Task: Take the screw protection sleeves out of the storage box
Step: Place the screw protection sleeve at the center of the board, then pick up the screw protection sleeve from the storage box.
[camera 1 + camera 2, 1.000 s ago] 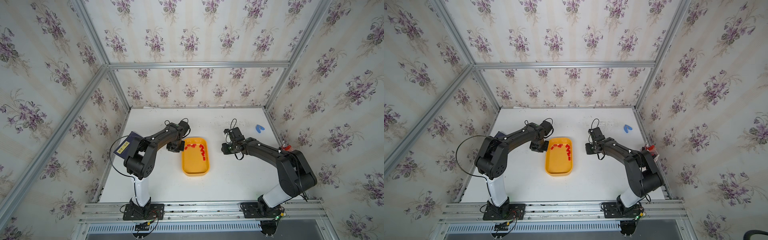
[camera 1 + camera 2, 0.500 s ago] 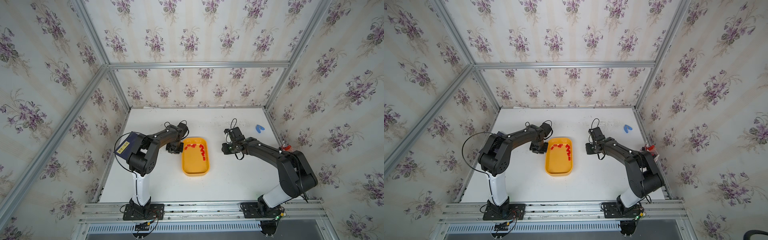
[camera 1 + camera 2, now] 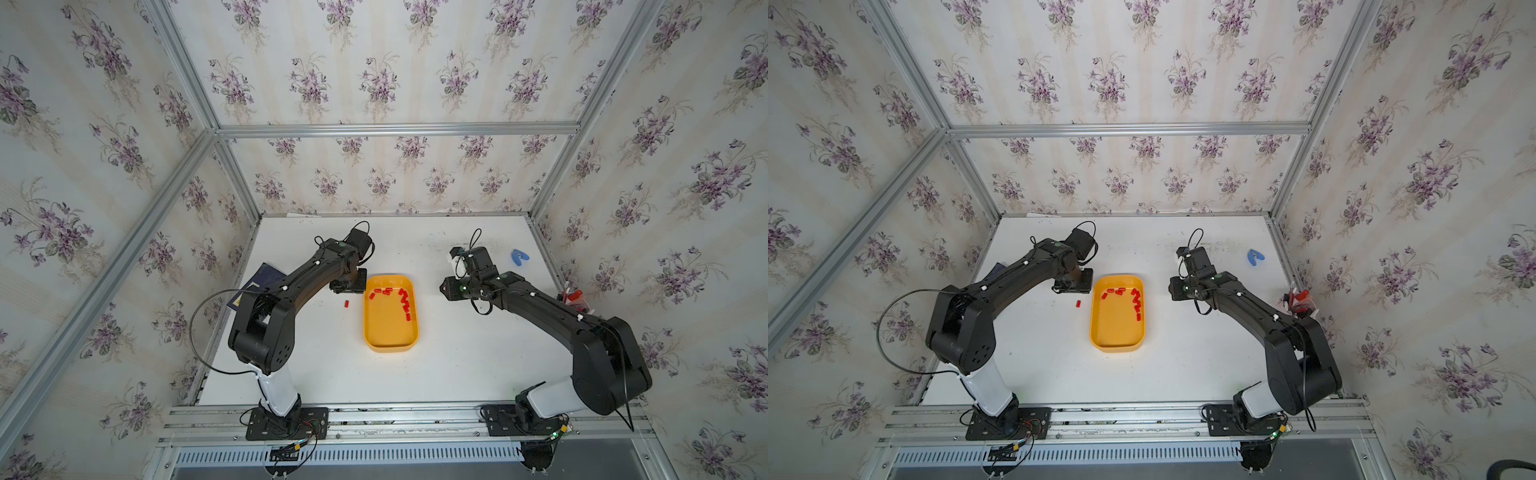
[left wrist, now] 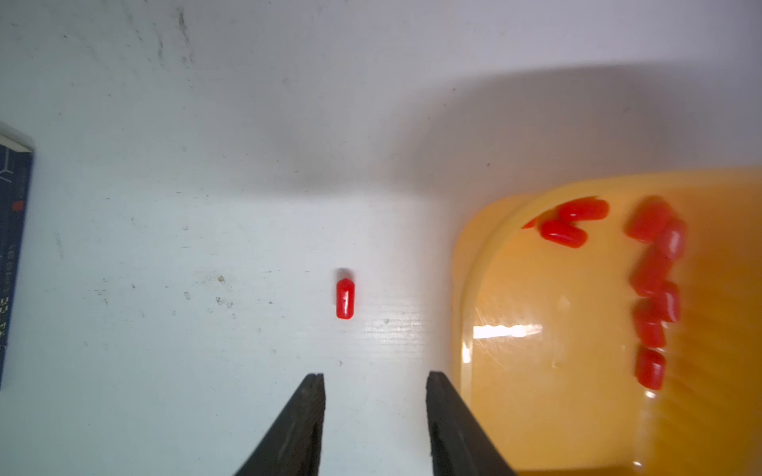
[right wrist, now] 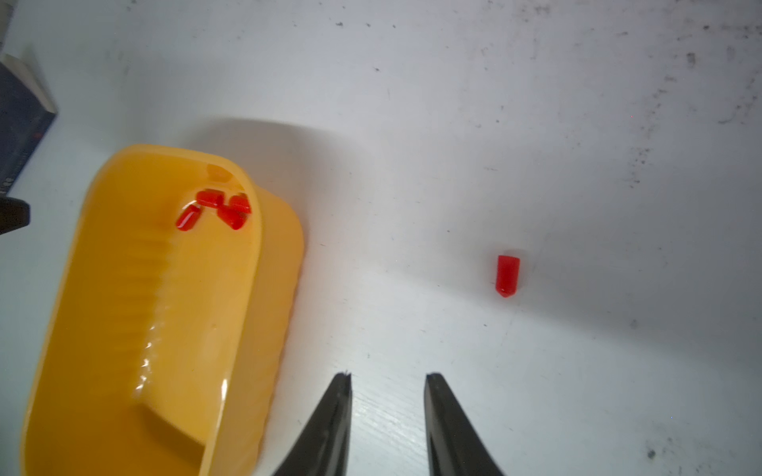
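**Screw protection sleeves (image 3: 395, 297) mostly in the storage box (image 3: 390, 336), two seen outside it**

About a dozen red sleeves are gathered in the far half of the yellow-orange box, some along its far end and the rest in a line down its right wall. The box is set lengthwise near the middle of the white table (image 3: 457, 357).

One loose sleeve (image 3: 345, 304) is seen in both top views lying on the table just left of the box. The left gripper (image 4: 375, 374) is held over the table beside the box's far left corner. Its jaws are parted with nothing between them, and the loose sleeve lies clear of the fingertips.

A second loose sleeve (image 5: 507, 275) is shown on bare table in the right wrist view, apart from the box. The right gripper (image 5: 387, 375) is held to the right of the box. Its jaws are likewise parted and nothing is gripped.

A dark navy booklet (image 3: 259, 282) lies at the table's left edge, partly hidden by the left arm. A small blue item (image 3: 518, 257) lies at the far right.
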`<state>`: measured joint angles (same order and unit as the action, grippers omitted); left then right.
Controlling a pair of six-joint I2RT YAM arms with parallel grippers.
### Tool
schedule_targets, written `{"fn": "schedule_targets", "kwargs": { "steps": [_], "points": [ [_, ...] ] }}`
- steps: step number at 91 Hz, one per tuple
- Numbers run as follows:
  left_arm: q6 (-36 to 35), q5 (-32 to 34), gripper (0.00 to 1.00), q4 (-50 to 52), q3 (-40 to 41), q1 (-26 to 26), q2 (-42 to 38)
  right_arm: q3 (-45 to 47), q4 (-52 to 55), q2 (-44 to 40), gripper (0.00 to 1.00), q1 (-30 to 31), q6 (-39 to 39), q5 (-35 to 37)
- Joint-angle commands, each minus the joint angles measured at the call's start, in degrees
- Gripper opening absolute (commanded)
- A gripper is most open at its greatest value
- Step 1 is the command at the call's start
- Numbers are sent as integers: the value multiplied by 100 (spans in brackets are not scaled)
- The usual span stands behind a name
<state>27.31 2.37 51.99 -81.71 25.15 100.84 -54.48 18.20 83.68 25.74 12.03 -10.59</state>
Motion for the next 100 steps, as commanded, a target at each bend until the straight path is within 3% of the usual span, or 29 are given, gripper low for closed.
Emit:
{"fn": "schedule_targets", "kwargs": {
  "steps": [1,21,32,47,65,74,100],
  "points": [
    [144,-374,47,230,-50,1,-267,-221,-96,-147,37,253,-260,-538],
    [405,-1113,47,-16,225,-1,-743,-965,249,149,37,937,-702,-423],
    [431,-1003,47,-4,358,-14,-829,-1319,469,477,36,1069,-570,-257],
    [467,-996,47,-20,508,-19,-945,-1414,390,647,35,1207,194,-311],
    [475,-1278,47,-434,799,-27,-1252,-1848,929,973,35,1592,1323,102],
    [464,-1416,47,-604,942,-25,-1381,-2149,1411,1183,35,1897,1582,719],
    [374,-1533,46,-701,1225,-19,-1517,-2698,2189,1917,30,2262,1843,1302]
  ]
}}
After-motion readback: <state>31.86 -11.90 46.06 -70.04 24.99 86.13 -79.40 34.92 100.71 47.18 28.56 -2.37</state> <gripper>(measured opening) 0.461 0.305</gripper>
